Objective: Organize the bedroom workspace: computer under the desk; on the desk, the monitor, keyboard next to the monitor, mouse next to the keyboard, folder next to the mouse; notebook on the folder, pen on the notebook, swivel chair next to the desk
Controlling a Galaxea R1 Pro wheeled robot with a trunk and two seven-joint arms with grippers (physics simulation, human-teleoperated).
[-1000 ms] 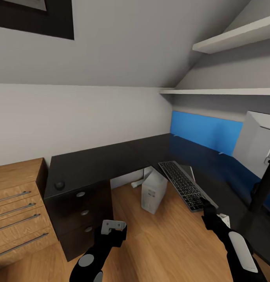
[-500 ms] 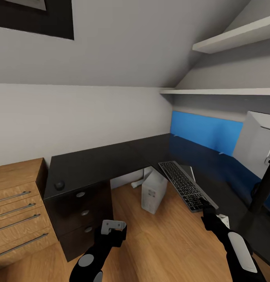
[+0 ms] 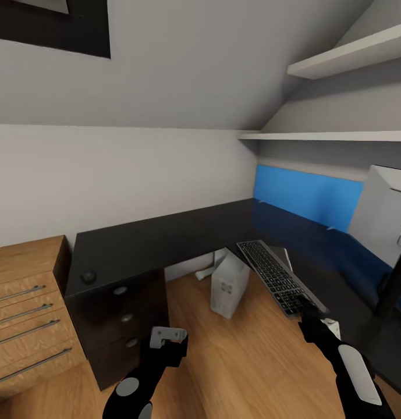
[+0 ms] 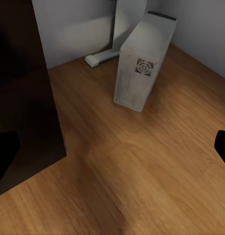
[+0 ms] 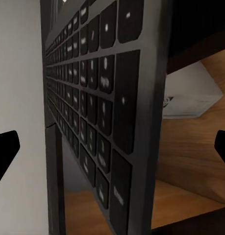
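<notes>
The black desk (image 3: 153, 238) runs in an L along two walls. A slim dark keyboard (image 3: 273, 273) lies on its inner edge, partly over the floor. My right gripper (image 3: 309, 308) is open at the keyboard's near end, and the right wrist view has the keys (image 5: 92, 107) close up between the spread fingertips (image 5: 4, 156). The small black mouse (image 3: 88, 275) sits on the desk's left corner. At the far right stands the monitor (image 3: 382, 215), its pale back towards me. Under the desk is the white computer (image 3: 228, 284) (image 4: 141, 63). My left gripper (image 3: 168, 338) hangs open above the wooden floor.
A light wooden drawer cabinet (image 3: 25, 291) stands left of the desk's black drawers (image 3: 123, 317). A blue wall panel (image 3: 308, 198) lines the back of the desk, with white shelves (image 3: 340, 135) above. A white desk leg (image 4: 110, 51) stands behind the computer.
The whole picture has shifted very slightly to the right, so the camera moved. Both grippers and the keyboard keep their places relative to each other.
</notes>
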